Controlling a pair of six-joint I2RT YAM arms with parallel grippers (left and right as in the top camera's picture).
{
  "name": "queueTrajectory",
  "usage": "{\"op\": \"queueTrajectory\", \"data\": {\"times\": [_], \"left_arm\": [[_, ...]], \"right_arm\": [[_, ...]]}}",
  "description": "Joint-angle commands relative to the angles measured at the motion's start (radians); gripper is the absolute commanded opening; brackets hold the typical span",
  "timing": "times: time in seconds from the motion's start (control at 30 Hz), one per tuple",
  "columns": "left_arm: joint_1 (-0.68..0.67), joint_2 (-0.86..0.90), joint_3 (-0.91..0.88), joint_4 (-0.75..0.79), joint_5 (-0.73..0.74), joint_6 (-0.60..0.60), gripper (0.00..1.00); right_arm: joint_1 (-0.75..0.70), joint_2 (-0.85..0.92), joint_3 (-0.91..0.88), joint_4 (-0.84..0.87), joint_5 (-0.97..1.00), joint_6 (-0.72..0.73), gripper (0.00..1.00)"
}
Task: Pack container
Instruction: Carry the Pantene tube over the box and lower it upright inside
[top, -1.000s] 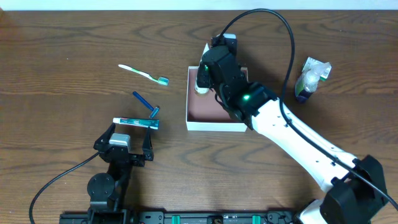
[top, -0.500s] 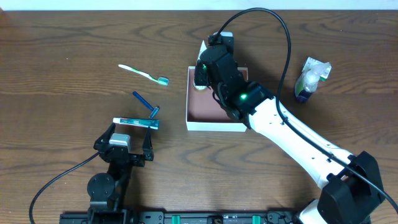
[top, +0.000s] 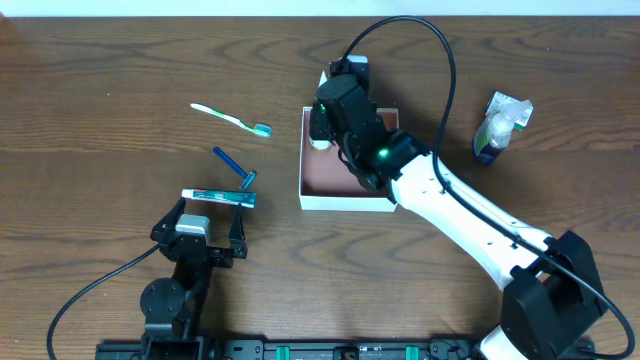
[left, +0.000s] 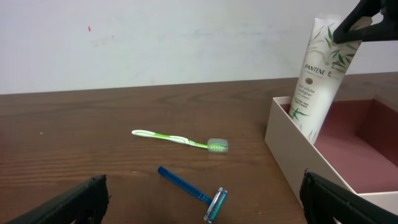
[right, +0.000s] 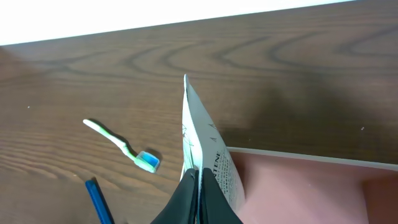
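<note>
The container, a shallow white-walled box with a reddish-brown floor, sits mid-table. My right gripper is shut on the flat crimped end of a white Pantene tube. The tube stands almost upright in the container's far-left corner. In the right wrist view the fingers pinch the tube above the container floor. The left wrist view shows the tube against the container wall. My left gripper is open and empty near the front edge, its jaws wide apart.
A green-white toothbrush, a blue razor and a toothpaste tube lie left of the container. A wrapped bottle lies at the right. The toothbrush and razor lie ahead of the left gripper.
My right arm has shifted slightly left and towards the back with the tube, keeping it in the container's far-left corner. The left arm has not moved.
</note>
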Motion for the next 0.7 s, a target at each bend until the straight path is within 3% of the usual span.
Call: {"op": "queueTrajectory", "data": {"times": [0.0, 0.23, 0.4, 0.67], "left_arm": [[-0.001, -0.006, -0.018, -0.034, 0.007, 0.013, 0.98], [-0.001, -0.005, -0.018, -0.034, 0.007, 0.013, 0.98], [-0.001, -0.005, -0.018, -0.034, 0.007, 0.013, 0.98], [-0.001, -0.005, -0.018, -0.034, 0.007, 0.014, 0.98]], "right_arm": [[0.014, 0.005, 0.020, 0.026, 0.011, -0.013, 0.01], [0.014, 0.010, 0.020, 0.057, -0.018, -0.025, 0.01], [0.014, 0.010, 0.020, 0.063, -0.029, -0.028, 0.34], [0.014, 0.010, 0.020, 0.090, -0.053, -0.089, 0.38]]}}
